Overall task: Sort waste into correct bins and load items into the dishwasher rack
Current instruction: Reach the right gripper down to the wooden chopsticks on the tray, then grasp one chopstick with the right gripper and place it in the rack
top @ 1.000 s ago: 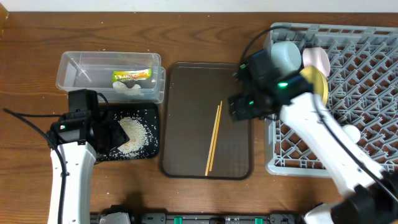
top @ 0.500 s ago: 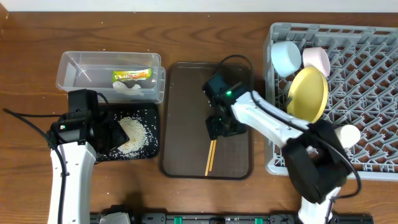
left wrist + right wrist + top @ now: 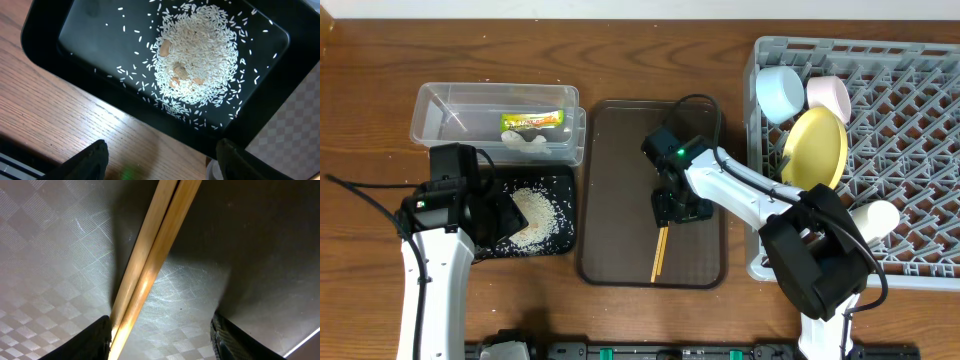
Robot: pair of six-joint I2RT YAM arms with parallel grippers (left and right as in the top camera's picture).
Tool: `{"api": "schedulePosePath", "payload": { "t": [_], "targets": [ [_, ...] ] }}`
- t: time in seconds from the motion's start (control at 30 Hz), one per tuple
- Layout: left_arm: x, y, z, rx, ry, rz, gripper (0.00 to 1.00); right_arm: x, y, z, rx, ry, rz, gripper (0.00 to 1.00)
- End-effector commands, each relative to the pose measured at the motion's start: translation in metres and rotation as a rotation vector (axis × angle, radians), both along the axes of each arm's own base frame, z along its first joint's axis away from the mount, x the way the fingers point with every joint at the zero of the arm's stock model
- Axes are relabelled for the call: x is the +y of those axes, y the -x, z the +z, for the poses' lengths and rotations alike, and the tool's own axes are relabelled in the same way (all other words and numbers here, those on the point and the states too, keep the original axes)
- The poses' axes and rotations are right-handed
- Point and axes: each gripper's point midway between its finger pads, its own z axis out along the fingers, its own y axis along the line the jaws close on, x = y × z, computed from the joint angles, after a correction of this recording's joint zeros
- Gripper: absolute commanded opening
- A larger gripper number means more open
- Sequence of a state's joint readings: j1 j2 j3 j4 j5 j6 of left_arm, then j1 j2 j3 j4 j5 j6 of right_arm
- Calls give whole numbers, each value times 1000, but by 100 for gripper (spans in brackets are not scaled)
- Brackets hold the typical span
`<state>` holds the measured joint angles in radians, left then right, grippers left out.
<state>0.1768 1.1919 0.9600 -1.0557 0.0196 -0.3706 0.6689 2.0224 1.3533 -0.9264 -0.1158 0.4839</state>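
White-shelled left arm (image 3: pixel 428 275), white-shelled right arm (image 3: pixel 745 195), both with black joint housings. Green status light (image 3: pixel 671 153) on right wrist. Thin black cables (image 3: pixel 360 187) loop off each. Matte black end effector fingers (image 3: pixel 92 159) on both, rounded tips.

Chopsticks (image 3: pixel 150 265) smooth pale wood — serving tray (image 3: pixel 45 265) embossed checker texture, slight sheen; table (image 3: pixel 55 120) wood-grain.

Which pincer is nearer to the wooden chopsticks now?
Right. The right pincer hangs directly over the chopsticks, one finger on each side; the left pincer is far off, above the black tray with rice.
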Motion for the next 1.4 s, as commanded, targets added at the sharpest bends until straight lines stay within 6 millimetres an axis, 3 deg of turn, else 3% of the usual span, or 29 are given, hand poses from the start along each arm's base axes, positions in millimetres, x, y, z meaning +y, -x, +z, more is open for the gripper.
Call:
{"api": "schedulePosePath", "payload": {
  "t": [0.0,0.5,1.0,1.37],
  "targets": [
    [2,1,2,-3,-4,15,72,-5,6,-16,26,50,-8,62],
    [2,1,2,-3,-4,15,72,-12,-16,22,-91,14,-38,63],
    [2,1,2,-3,-4,15,72,-7,-2,4,-63,35,-3,63],
    [2,1,2,-3,-4,15,72,-20,13,-17,-34,61,-41,63]
  ]
}}
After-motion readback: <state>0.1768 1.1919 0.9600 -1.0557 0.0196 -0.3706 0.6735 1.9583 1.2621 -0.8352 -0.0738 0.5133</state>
